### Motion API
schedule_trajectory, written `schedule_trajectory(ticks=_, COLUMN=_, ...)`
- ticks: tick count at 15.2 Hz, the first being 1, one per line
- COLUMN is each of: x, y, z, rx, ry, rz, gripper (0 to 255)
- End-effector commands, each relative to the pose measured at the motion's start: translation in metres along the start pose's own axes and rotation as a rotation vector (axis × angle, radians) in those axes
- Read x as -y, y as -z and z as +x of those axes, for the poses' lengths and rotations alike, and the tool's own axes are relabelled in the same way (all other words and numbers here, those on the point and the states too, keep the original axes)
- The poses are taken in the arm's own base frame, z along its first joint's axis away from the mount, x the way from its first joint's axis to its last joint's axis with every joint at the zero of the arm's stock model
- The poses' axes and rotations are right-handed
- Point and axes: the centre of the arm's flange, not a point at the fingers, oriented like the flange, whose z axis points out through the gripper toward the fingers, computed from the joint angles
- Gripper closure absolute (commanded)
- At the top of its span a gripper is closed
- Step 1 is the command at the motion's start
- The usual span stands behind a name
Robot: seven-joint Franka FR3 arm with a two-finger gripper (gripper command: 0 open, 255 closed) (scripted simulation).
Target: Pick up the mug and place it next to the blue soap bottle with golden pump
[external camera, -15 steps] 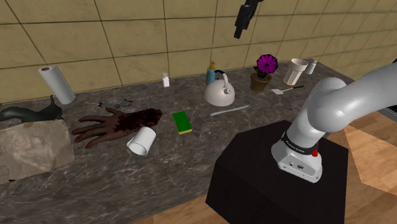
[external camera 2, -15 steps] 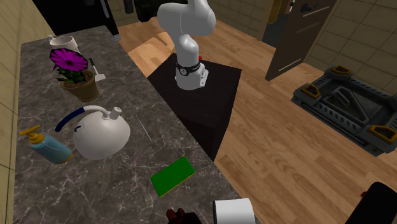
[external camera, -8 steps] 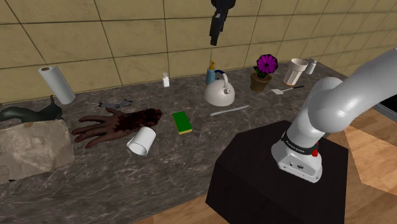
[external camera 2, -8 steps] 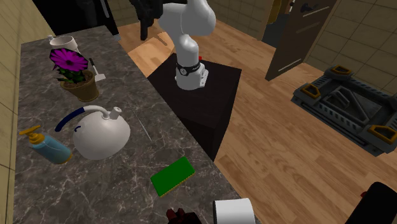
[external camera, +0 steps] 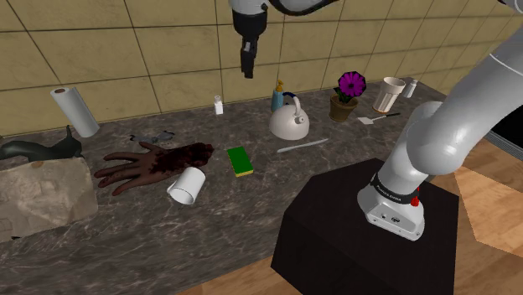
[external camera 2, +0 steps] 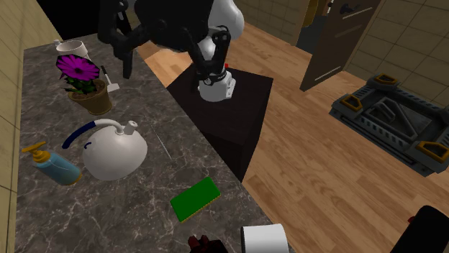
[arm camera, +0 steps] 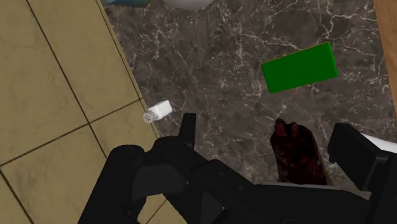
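Observation:
The white mug [external camera: 186, 185] lies on its side on the dark marble counter [external camera: 151, 230], just in front of a bloody severed hand prop [external camera: 151, 165]; the second exterior view has the mug [external camera 2: 265, 238] at its bottom edge. The blue soap bottle with a golden pump [external camera: 277, 97] stands by the tiled wall, right behind a white kettle [external camera: 289, 120], and lies left of the kettle [external camera 2: 111, 151] as the bottle [external camera 2: 54, 165] in the second exterior view. My gripper [external camera: 247, 65] hangs high over the counter's back, open and holding nothing, far from the mug. In the wrist view the gripper [arm camera: 267, 137] has its fingers apart above the prop hand's wrist [arm camera: 296, 149].
A green sponge [external camera: 240, 160] lies between mug and kettle. A small white shaker [external camera: 219, 105] stands at the wall. A purple flower in a pot [external camera: 348, 96], a white cup [external camera: 391, 94], a paper towel roll [external camera: 74, 111] and a thin utensil [external camera: 302, 146] also occupy the counter.
The arm has swung toward the shoulder view's left and the gripper has come lower, from above the flower pot to above the shaker. Everything on the counter has stayed put.

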Motion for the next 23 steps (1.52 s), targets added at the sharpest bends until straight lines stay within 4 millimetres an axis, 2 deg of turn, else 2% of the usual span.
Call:
schedule_trajectory(ticks=1, x=0.021, y=-0.006, z=0.021, rx=0.003, ry=0.055, rz=-0.037, gripper=0)
schedule_trajectory(ticks=7, x=0.090, y=-0.026, z=0.076, rx=0.013, ry=0.215, rz=-0.146, gripper=0)
schedule_trajectory(ticks=12, x=0.152, y=-0.050, z=0.113, rx=0.021, ry=0.348, rz=-0.236, gripper=0)
schedule_trajectory(ticks=18, x=0.228, y=-0.086, z=0.147, rx=0.031, ry=0.508, rz=-0.344, gripper=0)
schedule_trajectory(ticks=23, x=0.292, y=-0.123, z=0.165, rx=0.039, ry=0.641, rz=-0.435, gripper=0)
